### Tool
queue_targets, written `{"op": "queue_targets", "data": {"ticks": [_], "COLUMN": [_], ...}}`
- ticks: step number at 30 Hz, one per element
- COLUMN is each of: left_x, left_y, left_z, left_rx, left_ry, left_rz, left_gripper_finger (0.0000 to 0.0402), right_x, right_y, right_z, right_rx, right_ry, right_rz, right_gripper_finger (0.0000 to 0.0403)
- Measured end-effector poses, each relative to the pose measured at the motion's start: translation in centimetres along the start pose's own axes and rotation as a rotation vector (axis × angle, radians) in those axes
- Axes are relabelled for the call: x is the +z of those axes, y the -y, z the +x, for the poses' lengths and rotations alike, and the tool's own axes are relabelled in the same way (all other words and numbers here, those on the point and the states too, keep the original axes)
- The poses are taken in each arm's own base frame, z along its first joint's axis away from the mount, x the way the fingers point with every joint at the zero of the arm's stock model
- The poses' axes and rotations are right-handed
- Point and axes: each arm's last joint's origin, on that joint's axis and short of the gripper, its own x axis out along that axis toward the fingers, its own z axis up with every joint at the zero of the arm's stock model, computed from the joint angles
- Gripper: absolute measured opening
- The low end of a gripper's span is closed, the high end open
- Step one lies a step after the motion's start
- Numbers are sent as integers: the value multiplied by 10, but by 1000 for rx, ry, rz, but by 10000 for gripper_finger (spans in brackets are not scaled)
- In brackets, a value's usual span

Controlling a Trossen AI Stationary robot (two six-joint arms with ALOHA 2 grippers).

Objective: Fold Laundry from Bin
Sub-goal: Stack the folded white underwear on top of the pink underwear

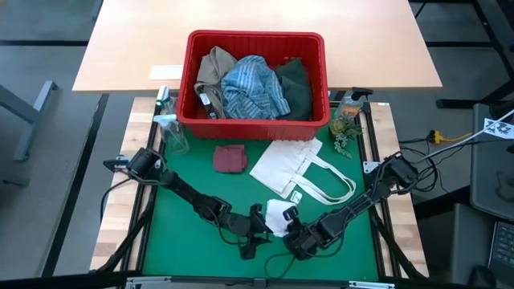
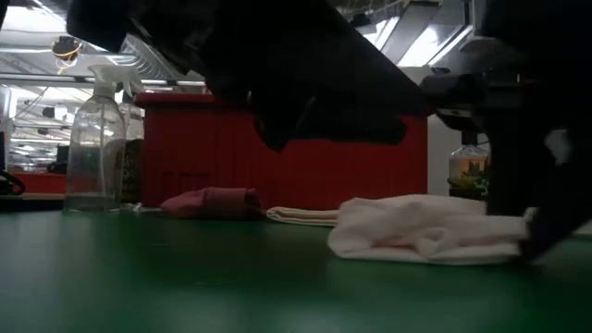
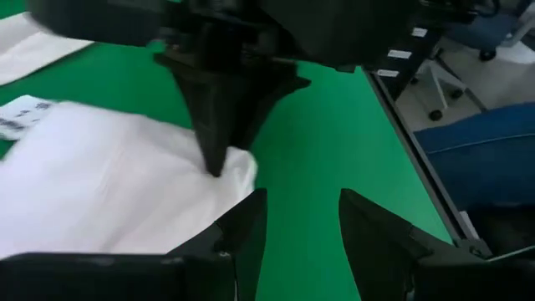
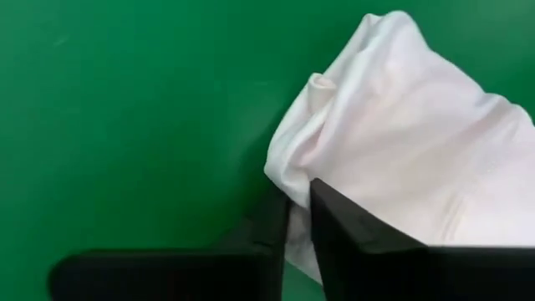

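The small white cloth lies bunched on the green mat near the table's front edge. My right gripper is shut on its edge. My left gripper stands open just beside the same cloth, with bare mat between its fingers; whether one finger touches the cloth, I cannot tell. The red bin stands at the far side and holds the blue-white striped shirt, a tan garment and a dark green garment. A small maroon cloth lies flat on the mat in front of the bin. My right gripper pinches a folded edge of the white cloth between its two fingers, at one corner. The fingers slant down onto it from above. The cloth rests on the mat, slack and rumpled.
A flat white tote bag with loop handles lies between the bin and the white cloth. A clear spray bottle stands left of the bin and a small bottle with greenery right of it. A person's leg in jeans shows beyond the table's edge.
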Motion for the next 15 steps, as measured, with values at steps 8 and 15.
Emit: {"op": "queue_targets", "data": {"ticks": [8,15], "left_x": [-3,-9], "left_y": [1,-3], "left_z": [-1,-1], "left_rx": [32,121], "left_ry": [-18,-61], "left_rz": [60,160], "left_gripper_finger": [144,144], "right_x": [7,11], "right_y": [13,13], "right_z": [4,3], "right_rx": [1,8], "right_ry": [62,101], "right_rz": [59,73], "right_gripper_finger": [18,21]}}
